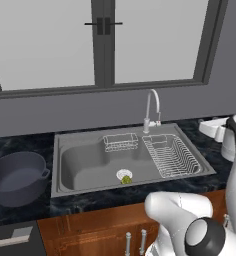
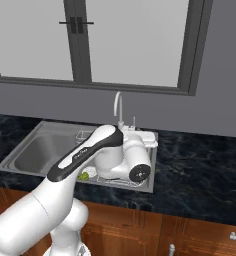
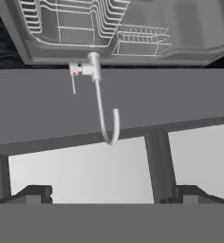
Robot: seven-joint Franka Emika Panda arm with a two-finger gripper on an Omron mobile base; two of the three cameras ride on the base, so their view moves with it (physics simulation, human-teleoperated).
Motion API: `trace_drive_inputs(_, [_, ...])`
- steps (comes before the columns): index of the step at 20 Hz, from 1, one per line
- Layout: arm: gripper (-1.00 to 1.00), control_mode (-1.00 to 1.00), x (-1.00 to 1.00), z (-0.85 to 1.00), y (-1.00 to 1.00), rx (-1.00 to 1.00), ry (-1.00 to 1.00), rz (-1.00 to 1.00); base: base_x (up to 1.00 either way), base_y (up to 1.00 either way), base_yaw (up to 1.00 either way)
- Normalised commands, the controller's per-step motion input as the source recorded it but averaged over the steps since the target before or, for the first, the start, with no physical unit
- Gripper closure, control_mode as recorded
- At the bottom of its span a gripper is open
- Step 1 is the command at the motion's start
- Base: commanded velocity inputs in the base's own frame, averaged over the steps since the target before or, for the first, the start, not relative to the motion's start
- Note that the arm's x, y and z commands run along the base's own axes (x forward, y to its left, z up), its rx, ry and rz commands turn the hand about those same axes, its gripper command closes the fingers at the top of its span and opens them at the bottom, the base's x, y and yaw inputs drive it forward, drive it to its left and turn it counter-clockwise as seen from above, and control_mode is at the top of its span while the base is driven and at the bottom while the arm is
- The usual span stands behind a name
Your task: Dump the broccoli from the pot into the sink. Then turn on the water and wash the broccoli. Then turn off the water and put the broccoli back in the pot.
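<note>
The tiny yellow-green broccoli (image 1: pixel 126 179) lies in the grey sink (image 1: pixel 80 165) against the white-rimmed drain (image 1: pixel 123 174); it also peeks out under my arm as the broccoli (image 2: pixel 83 176). The dark blue-grey pot (image 1: pixel 17 177) stands upright on the counter left of the sink, with nothing visible inside. My gripper (image 3: pixel 113 194) is open, its fingertips (image 3: pixel 38 193) far apart with nothing between them. The hand view is upside down and faces the chrome faucet (image 3: pixel 102 109) and its side lever (image 3: pixel 74 76). No water runs. My hand (image 1: pixel 210 127) hovers right of the faucet (image 1: pixel 152 107), apart from it.
Two wire racks sit in the sink: a small basket (image 1: pixel 121 142) at the back and a long rack (image 1: pixel 170 155) on the right. A window (image 1: pixel 102 40) rises behind the faucet. Dark marbled countertop (image 2: pixel 200 170) extends right; wooden cabinets (image 1: pixel 90 232) below.
</note>
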Motion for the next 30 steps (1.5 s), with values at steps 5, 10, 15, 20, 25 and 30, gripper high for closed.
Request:
trace_drive_inputs(5, [-1.0, -1.0, 0.13, -0.06, 0.02, -0.07, 0.0, 0.0, 0.0, 0.0, 0.0])
trace_drive_inputs(10, [-1.0, -1.0, 0.09, -0.11, 0.0, -0.05, 0.01, 0.0, 0.0, 0.0, 0.0])
trace_drive_inputs(15, [-1.0, -1.0, 0.12, -0.06, 0.01, -0.01, 0.02, 0.0, 0.0, 0.0, 0.0])
trace_drive_inputs(20, [-1.0, -1.0, 0.15, -0.17, 0.0, 0.0, 0.06, 0.0, 0.0, 0.0, 0.0])
trace_drive_inputs(25, [-1.0, -1.0, 0.19, -0.26, 0.01, 0.0, 0.06, 0.0, 0.0, 0.0, 0.0])
trace_drive_inputs(30, [-1.0, -1.0, 0.18, -0.17, 0.04, 0.0, 0.01, 0.0, 0.0, 0.0, 0.0])
